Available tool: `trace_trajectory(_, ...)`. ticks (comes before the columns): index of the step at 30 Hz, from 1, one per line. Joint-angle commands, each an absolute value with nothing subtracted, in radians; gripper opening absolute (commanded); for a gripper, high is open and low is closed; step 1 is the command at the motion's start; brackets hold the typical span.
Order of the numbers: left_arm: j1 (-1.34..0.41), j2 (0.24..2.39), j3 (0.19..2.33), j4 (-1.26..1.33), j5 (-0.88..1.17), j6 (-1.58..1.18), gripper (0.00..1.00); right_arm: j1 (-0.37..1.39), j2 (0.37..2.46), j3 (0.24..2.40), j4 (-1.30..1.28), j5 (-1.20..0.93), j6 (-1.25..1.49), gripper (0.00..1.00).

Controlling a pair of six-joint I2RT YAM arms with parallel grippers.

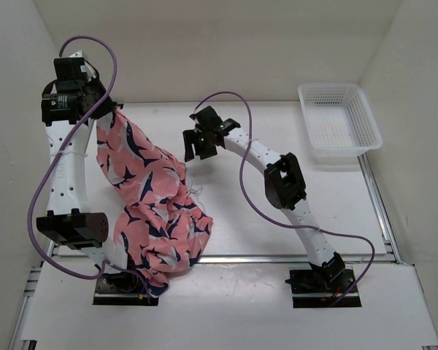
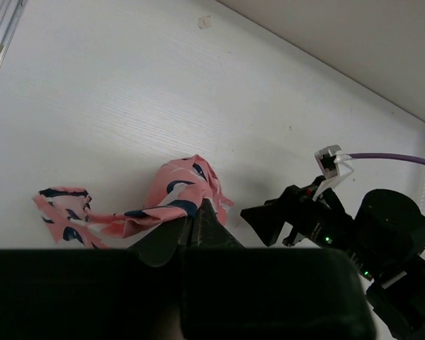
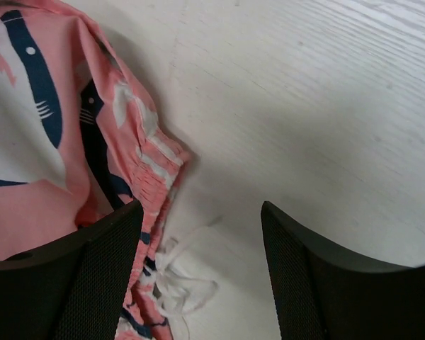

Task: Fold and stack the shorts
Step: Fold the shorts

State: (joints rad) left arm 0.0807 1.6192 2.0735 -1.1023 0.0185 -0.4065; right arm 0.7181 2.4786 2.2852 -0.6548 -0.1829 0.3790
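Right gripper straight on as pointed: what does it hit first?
Probably bare table; the right gripper is open, and the shorts with drawstring lie just beside that line. Depth unclear.

The shorts (image 1: 157,211) are soft matt cloth, crumpled, with a puckered elastic band; their drawstring (image 3: 177,287) is white cord, frayed at the end; the table (image 1: 226,233) is matt white with a fine wood-like grain; the basket (image 1: 328,87) is white plastic mesh; the right gripper (image 3: 202,234) has fingers (image 3: 99,283) of matt black plastic, finely dimpled; the cable (image 1: 255,211) is smooth and purple.
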Motion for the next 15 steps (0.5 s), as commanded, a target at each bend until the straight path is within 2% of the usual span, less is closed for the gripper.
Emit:
trace_trajectory(1, 0.091, 1.588, 2.063, -1.115, 0.021, -0.393, 0.1, 0.749, 2.548, 2.397, -0.67, -0.199, 0.348, 0.71)
trace_trajectory(7, 0.091, 1.588, 2.063, -1.124, 0.021, -0.383, 0.1, 0.801, 2.603, 2.421, -0.62, -0.271, 0.299, 0.71)
trace_trajectory(11, 0.1, 1.588, 2.042, -1.124, 0.021, -0.383, 0.1, 0.824, 2.649, 2.467, -0.609, -0.216, 0.31, 0.71)
trace_trajectory(13, 0.1, 1.588, 2.042, -1.124, 0.031, -0.383, 0.1, 0.824, 2.678, 2.488, -0.609, -0.142, 0.334, 0.7)
trace_trajectory(15, 0.1, 1.588, 2.033, -1.124, 0.031, -0.374, 0.1, 0.824, 2.692, 2.488, -0.6, -0.091, 0.344, 0.63)
